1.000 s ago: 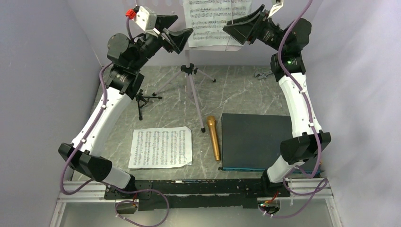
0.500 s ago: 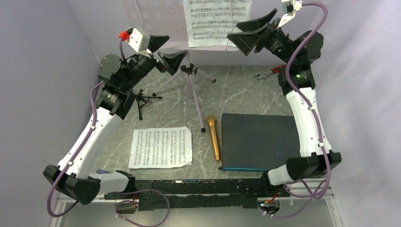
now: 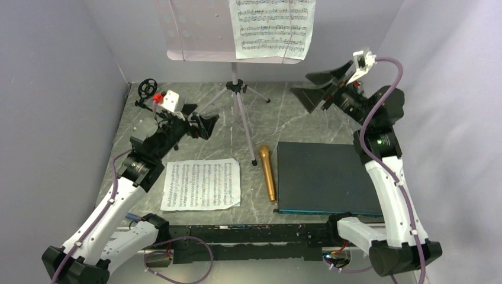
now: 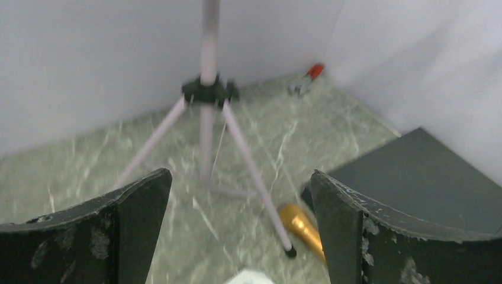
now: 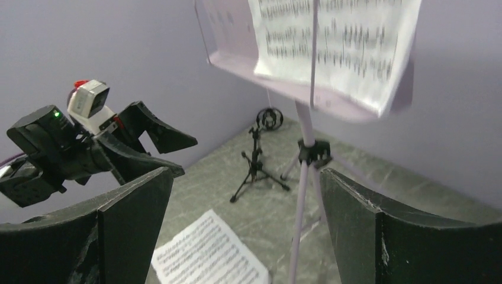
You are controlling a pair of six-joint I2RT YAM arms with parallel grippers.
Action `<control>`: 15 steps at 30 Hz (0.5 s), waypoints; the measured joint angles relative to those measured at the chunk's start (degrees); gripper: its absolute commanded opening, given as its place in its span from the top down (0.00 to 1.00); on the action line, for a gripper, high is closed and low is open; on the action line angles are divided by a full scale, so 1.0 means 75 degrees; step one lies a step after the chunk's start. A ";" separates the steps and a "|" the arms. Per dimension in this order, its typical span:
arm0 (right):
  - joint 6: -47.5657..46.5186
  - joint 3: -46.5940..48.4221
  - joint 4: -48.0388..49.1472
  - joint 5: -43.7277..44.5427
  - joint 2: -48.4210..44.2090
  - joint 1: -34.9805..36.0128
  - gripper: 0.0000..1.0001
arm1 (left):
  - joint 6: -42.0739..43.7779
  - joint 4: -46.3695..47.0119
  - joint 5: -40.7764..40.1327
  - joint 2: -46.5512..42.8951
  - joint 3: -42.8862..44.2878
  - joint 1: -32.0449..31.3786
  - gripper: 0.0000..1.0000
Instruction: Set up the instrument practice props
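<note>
The pale perforated music stand (image 3: 195, 29) stands at the back on its silver tripod (image 3: 237, 103), with one sheet-music page (image 3: 272, 26) on its right half. A second page (image 3: 201, 184) lies flat on the table at front left. The gold microphone (image 3: 268, 171) lies beside it, near a tripod foot. The small black mic stand (image 3: 146, 92) stands at the back left with its ring empty. My left gripper (image 3: 204, 125) is open and empty, well above the table, left of the tripod (image 4: 207, 94). My right gripper (image 3: 317, 89) is open and empty, raised right of the stand (image 5: 237, 59).
A dark flat board (image 3: 322, 177) lies at front right, next to the microphone (image 4: 302, 228). A red-handled wrench (image 4: 305, 80) lies at the back right by the wall. Grey walls close in the left, back and right sides.
Both arms have come down and back from the music stand's desk. The left gripper has come down but is still high over the table; the right has moved down and right. Both stayed open.
</note>
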 measured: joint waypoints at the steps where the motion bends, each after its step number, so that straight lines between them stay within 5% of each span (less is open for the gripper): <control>1: -0.0076 -0.0338 -0.0125 0.0050 -0.0221 0.0000 0.00 | -0.0073 -0.0119 -0.0125 -0.0114 -0.0256 0.0000 0.07; 15: -0.0495 -0.4572 -0.1040 0.0216 -0.0664 0.0003 0.00 | -0.2509 -0.1661 -0.1084 0.0175 -0.2850 0.0000 0.07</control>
